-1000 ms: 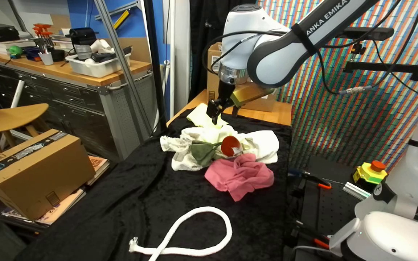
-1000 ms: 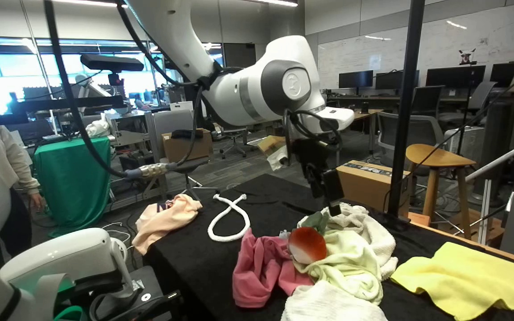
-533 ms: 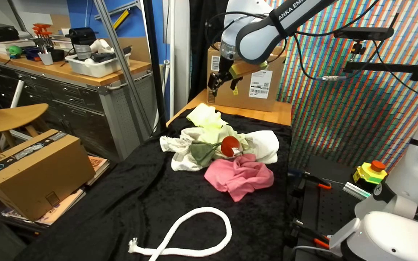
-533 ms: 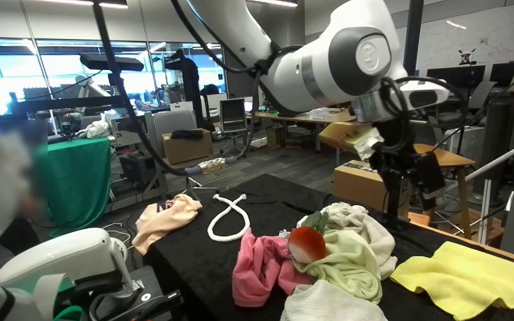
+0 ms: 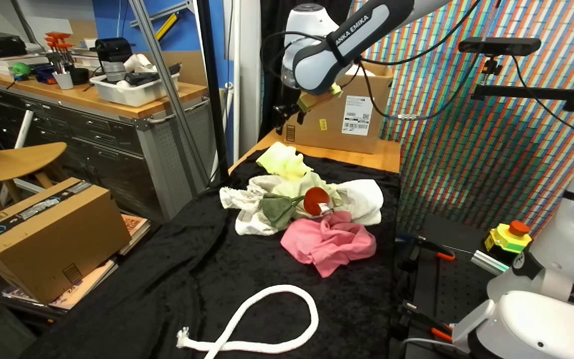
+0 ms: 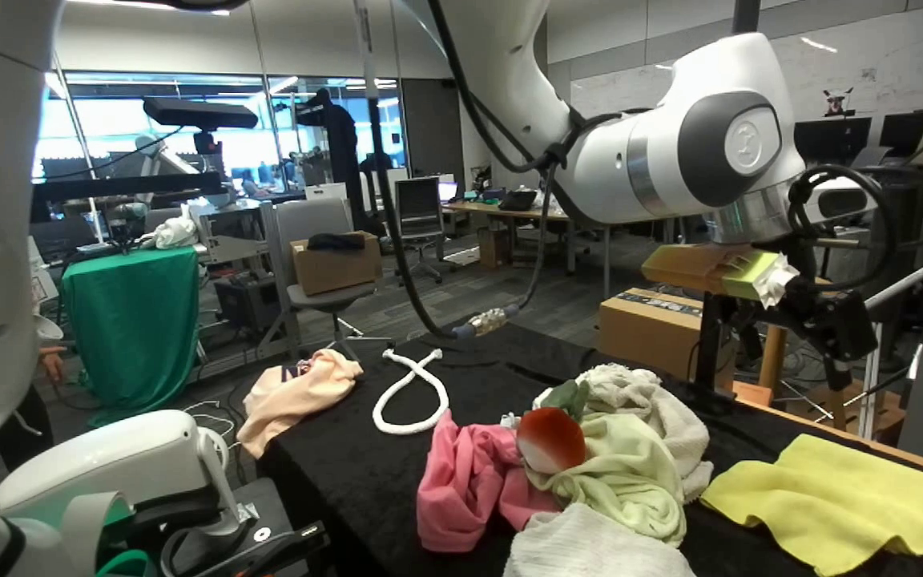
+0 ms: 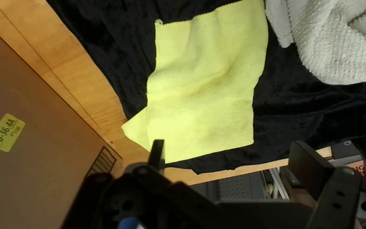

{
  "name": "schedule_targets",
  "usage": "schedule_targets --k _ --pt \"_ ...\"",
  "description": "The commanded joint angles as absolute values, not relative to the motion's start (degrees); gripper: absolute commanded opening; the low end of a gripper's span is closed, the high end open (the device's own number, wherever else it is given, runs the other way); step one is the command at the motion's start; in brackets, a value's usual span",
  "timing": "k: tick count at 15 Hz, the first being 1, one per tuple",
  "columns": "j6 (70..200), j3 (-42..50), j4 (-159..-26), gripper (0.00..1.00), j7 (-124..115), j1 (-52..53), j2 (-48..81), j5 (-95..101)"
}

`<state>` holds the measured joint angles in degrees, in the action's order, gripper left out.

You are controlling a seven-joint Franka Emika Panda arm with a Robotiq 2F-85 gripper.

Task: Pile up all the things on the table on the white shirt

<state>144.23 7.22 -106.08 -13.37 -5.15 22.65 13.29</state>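
Swinging away from the white shirt, the empty claw gapes wide; the yellow cloth below likely comes next.

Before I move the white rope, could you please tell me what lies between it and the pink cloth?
Only a bare stretch of the black table lies between the white rope and the pink cloth, as an exterior view shows.

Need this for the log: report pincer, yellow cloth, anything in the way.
Pincer open, nothing held. Yellow cloth spread on black table, not yet piled. Nothing seen between them.
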Motion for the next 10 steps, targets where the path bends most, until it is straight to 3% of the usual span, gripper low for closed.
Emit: schedule_targets --k 1,10 --pt "140.72 6.94 -96.21 1.00 -8.91 -4.38 30.42 11.61" --pt "134.20 6.30 -81.83 1.00 -4.90 -4.14 43.14 10.76"
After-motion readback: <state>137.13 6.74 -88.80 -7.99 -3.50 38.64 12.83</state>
